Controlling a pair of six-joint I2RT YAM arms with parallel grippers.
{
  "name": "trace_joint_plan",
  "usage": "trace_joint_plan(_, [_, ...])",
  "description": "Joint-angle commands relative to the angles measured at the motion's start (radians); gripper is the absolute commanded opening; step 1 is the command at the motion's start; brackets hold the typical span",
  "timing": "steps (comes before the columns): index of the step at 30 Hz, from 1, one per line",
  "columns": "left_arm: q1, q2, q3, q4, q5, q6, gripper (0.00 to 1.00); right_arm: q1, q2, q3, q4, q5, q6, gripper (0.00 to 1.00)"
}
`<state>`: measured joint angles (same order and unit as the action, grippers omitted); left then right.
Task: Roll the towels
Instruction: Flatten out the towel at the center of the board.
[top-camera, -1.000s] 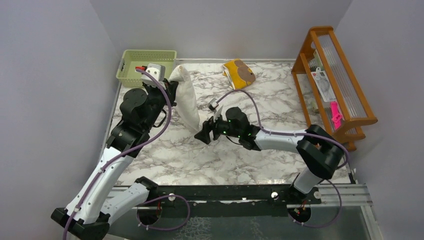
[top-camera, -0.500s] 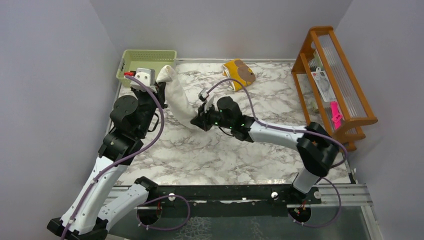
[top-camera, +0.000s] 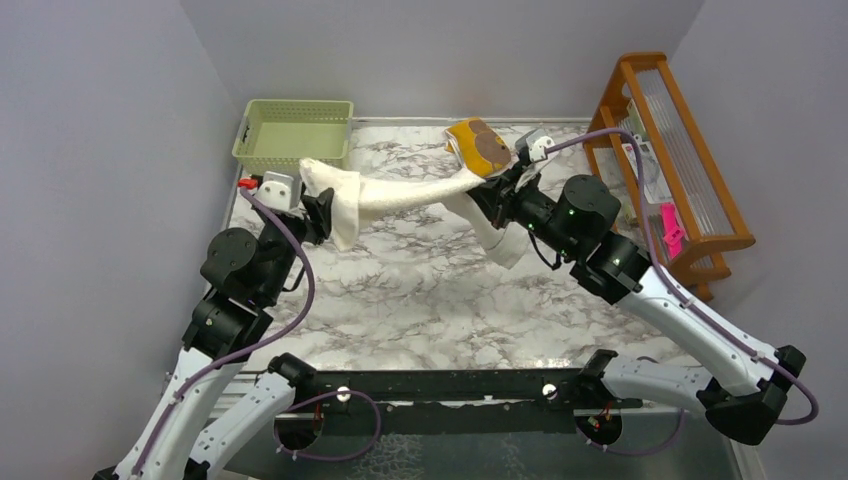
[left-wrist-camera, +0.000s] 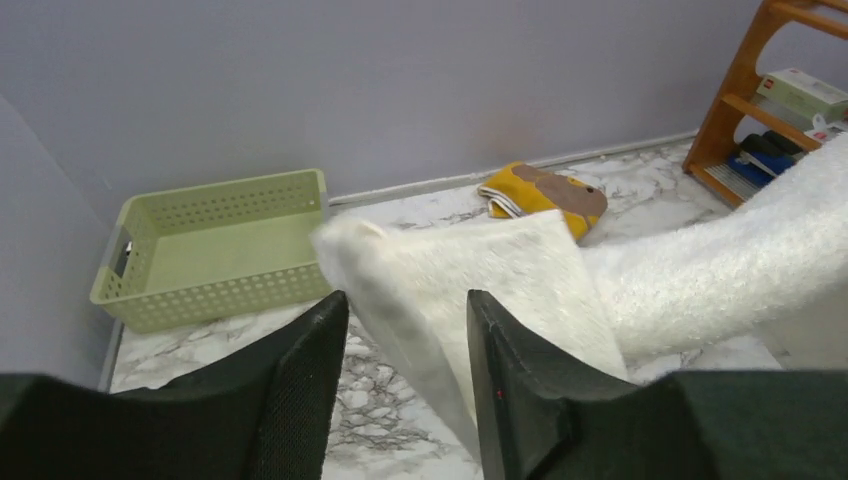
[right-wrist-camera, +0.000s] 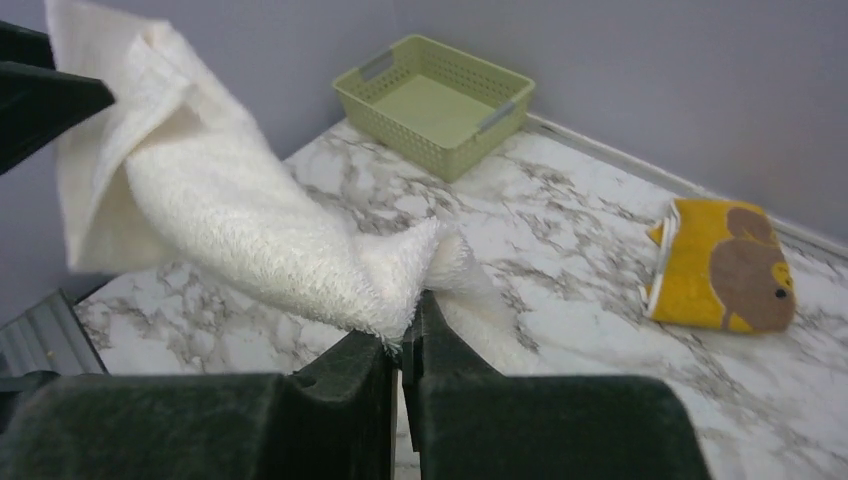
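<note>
Above table (top-camera: 400, 300), fluffy cream towel (top-camera: 410, 192) stretched; right pincer (right-wrist-camera: 400, 335) pinching it, left pincer (left-wrist-camera: 405, 305) spread.

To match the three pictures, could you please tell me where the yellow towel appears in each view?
Top external: yellow towel at the far edge, centre-right.
Left wrist: upper centre-right, beyond the white towel.
Right wrist: right side, lying folded.
Shared landmark: green basket, left of the yellow towel in every view.
</note>
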<state>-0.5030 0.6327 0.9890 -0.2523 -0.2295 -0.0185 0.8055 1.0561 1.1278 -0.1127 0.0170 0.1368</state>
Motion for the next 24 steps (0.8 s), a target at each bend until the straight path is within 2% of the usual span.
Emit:
trace_joint_plan(1, [0.004,-0.043,-0.060,0.024,0.081,-0.034,0.58,-0.019,0.004,-0.008,-0.201,0.134,0.033,0.04])
trace_joint_plan(3, [0.004,-0.047,-0.109,0.022,0.095,-0.075,0.65,-0.055,0.024,-0.034,-0.212,0.133,0.060,0.05])
trace_joint_plan(5, [0.004,-0.031,-0.168,0.014,0.089,-0.126,0.67,-0.134,0.072,-0.071,-0.193,0.082,0.083,0.05])
trace_joint_plan(8, [0.004,0.034,-0.239,-0.001,0.033,-0.187,0.63,-0.310,0.193,-0.133,-0.101,-0.047,0.124,0.05])
trace_joint_plan(11, [0.004,0.091,-0.276,-0.010,-0.025,-0.245,0.59,-0.423,0.360,-0.086,-0.114,-0.086,0.164,0.01])
trace_joint_plan(14, [0.004,0.102,-0.329,0.053,0.047,-0.326,0.58,-0.446,0.474,-0.022,-0.124,-0.110,0.176,0.01])
trace_joint_plan(17, [0.003,0.121,-0.431,0.181,0.226,-0.457,0.56,-0.447,0.493,-0.016,-0.110,-0.152,0.191,0.01])
trace_joint_plan(20, [-0.017,0.182,-0.535,0.328,0.317,-0.574,0.57,-0.447,0.476,-0.033,-0.083,-0.203,0.190,0.01])
trace_joint_plan(24, [-0.181,0.292,-0.580,0.538,0.279,-0.589,0.62,-0.447,0.466,-0.044,-0.085,-0.172,0.180,0.01])
